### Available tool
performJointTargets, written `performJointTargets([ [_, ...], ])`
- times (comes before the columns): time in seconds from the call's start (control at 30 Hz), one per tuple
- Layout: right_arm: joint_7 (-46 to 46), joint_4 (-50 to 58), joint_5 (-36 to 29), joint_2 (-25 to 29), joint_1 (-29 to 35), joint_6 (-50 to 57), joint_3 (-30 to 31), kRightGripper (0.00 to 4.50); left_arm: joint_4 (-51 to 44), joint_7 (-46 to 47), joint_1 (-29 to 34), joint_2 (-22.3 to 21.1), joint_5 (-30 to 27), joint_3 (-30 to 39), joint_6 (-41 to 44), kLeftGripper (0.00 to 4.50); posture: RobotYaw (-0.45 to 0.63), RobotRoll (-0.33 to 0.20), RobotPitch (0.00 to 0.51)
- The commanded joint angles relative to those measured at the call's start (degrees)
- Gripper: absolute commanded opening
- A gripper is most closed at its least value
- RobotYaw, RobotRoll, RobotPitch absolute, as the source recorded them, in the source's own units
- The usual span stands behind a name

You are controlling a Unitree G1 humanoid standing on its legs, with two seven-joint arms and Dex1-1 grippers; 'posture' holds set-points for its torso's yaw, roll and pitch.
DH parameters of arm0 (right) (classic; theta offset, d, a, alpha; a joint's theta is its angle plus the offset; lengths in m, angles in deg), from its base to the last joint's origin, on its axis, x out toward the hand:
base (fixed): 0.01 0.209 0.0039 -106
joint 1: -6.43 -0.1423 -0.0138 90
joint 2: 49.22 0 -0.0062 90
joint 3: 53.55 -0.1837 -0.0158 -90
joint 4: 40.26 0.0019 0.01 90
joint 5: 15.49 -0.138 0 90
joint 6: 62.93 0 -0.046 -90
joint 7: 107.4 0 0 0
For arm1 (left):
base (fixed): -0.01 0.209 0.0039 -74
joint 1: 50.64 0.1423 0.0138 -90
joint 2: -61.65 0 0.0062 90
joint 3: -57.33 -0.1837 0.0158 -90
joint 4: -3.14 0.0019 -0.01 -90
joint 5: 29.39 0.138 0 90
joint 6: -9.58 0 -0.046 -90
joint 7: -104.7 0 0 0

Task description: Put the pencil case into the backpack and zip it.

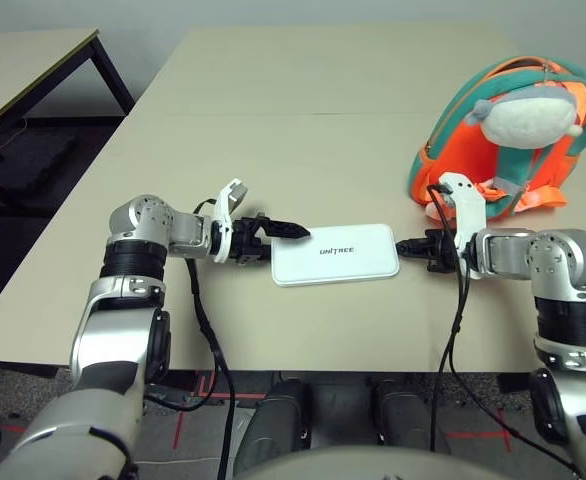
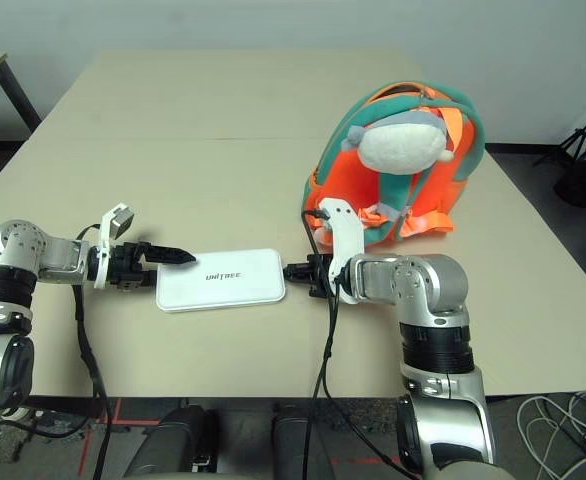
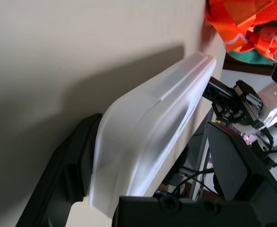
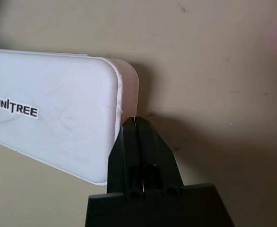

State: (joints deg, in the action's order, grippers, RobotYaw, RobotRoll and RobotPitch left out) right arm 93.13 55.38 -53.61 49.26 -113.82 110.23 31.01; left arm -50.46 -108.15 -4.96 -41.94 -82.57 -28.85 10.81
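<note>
The white pencil case [image 1: 335,253] with "UNITREE" lettering lies flat on the table [image 1: 303,120], near its front edge. My left gripper [image 1: 285,246] is open at the case's left end. In the left wrist view that end sits between the two fingers [image 3: 72,175]; one is against the case, the other stands apart from it. My right gripper [image 1: 405,246] is shut, and its tips [image 4: 136,127] touch the case's right short edge. The orange backpack [image 1: 508,130] with teal trim and a plush figure stands upright at the back right, just behind my right wrist.
A second table [image 1: 23,60] stands off to the far left across a dark floor gap. A black tripod [image 2: 583,160] shows beyond the table's right side. The table stretches bare behind the case. Black cables hang from both wrists over the front edge.
</note>
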Motion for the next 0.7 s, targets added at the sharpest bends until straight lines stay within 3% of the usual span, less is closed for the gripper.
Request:
performJointTargets([
  [0.03,1.01,-0.47,0.43,-1.04,-0.66,-0.72,1.11,0.04,-1.26,-1.78,2.75,-0.88,-4.73,-6.67,1.27,4.50,-0.08,0.000,0.096],
  [0.13,1.13,-1.26,1.04,-1.60,-1.05,-1.36,1.45,0.04,-3.71,-3.41,3.83,-3.09,-8.62,-10.24,1.27,4.50,-0.07,0.000,0.093],
  [0.2,1.30,-1.86,1.45,-1.87,-1.32,-1.96,1.76,0.00,-4.68,-3.69,4.22,-4.00,-10.04,-11.45,1.27,4.11,-0.07,0.000,0.092],
  [0.33,1.75,-2.89,2.06,-2.22,-1.95,-2.96,1.96,0.00,-6.93,-4.64,4.89,-5.73,-11.64,-12.88,1.27,2.93,-0.07,0.000,0.088],
  [0.5,2.92,-3.40,2.54,-1.52,-2.69,-4.52,1.49,0.00,-8.71,-4.86,5.02,-5.07,-6.90,-7.64,0.32,1.55,-0.06,0.000,0.080],
  [0.6,3.95,-1.66,1.92,-0.04,-3.07,-5.39,-0.53,0.62,-11.85,-6.92,4.76,-6.49,-5.69,-5.55,-2.12,1.42,-0.05,0.000,0.080],
  [0.7,5.36,3.22,0.70,1.79,-2.25,-7.93,-4.08,1.61,-18.18,-12.62,4.19,-10.76,-5.34,-3.54,-6.12,1.42,-0.05,0.000,0.085],
])
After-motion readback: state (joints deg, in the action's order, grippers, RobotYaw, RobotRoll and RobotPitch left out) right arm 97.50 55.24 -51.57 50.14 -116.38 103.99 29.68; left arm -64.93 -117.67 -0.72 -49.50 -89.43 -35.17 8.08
